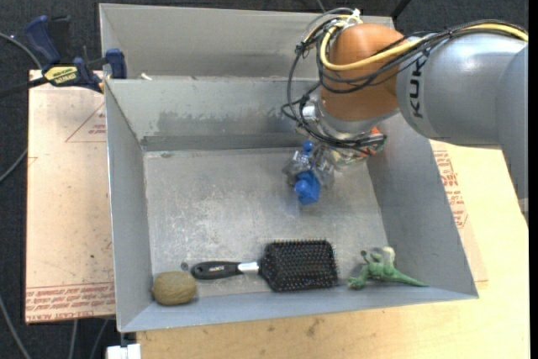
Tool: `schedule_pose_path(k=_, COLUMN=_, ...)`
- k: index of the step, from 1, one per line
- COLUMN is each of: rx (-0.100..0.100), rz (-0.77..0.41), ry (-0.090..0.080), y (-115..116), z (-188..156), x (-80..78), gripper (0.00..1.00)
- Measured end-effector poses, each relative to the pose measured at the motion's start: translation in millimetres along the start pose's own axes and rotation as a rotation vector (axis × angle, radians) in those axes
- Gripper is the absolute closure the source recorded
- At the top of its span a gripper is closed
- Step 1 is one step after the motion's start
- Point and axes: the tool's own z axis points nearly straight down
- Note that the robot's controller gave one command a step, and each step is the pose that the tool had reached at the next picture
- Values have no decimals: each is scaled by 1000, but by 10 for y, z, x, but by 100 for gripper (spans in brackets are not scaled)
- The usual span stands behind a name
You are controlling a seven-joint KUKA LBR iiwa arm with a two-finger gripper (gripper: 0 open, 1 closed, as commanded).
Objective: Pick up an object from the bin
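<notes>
My gripper [309, 174] sits under the orange wrist cover, over the right middle of the bin. A small blue object [308, 190], rounded and plastic-looking, sticks out below the grey fingertips, and the fingers are shut on it. Its upper part is hidden by the fingers. Nothing else lies close to the gripper.
Along the bin's near wall lie a brown rounded lump [174, 288] at the left, a black hairbrush [296, 265] with its handle pointing left, and a green toy lizard [382, 269] at the right. The arm comes in from the right over the bin's right wall.
</notes>
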Motion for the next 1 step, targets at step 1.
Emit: schedule_pose_path(k=1, rx=0, rz=0, ry=0, y=0, z=0, x=0, gripper=100)
